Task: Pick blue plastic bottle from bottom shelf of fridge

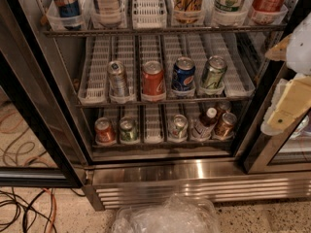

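The fridge stands open in front of me. The blue plastic bottle, with a white cap, dark liquid and a pale label, stands on the bottom shelf in the second lane from the right. It sits between a silver can and a brown can. My gripper, cream and white, is at the right edge of the camera view. It is outside the fridge, above and to the right of the bottle and well apart from it.
A red can and a green can stand at the bottom shelf's left. Several cans fill the middle shelf and bottles the one above. A black door frame, cables and a crumpled plastic bag are nearby.
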`<move>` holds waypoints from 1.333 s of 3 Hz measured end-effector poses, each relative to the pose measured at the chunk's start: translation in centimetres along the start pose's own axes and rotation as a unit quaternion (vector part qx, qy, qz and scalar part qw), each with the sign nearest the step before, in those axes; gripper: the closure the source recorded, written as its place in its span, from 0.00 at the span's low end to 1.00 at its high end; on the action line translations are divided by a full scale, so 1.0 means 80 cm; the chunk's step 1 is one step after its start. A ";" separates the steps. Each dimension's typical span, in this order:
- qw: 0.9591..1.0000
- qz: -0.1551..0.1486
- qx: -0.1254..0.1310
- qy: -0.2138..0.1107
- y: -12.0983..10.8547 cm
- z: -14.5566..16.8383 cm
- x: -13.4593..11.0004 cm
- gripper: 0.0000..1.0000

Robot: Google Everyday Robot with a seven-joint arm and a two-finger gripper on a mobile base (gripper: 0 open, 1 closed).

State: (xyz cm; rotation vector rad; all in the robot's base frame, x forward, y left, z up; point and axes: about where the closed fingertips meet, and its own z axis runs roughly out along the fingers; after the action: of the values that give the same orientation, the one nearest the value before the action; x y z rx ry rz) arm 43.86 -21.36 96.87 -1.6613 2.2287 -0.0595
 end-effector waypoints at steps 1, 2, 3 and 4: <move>0.997 0.037 -0.007 -0.062 0.014 0.037 0.006 0.00; 0.986 0.078 -0.009 -0.144 0.035 0.075 -0.002 0.00; 0.979 0.097 -0.001 -0.180 0.032 0.068 -0.019 0.00; 0.979 0.097 -0.001 -0.180 0.032 0.068 -0.019 0.00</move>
State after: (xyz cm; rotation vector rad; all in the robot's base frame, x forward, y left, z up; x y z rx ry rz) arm 43.57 -18.20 91.58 -1.3220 2.0942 0.2715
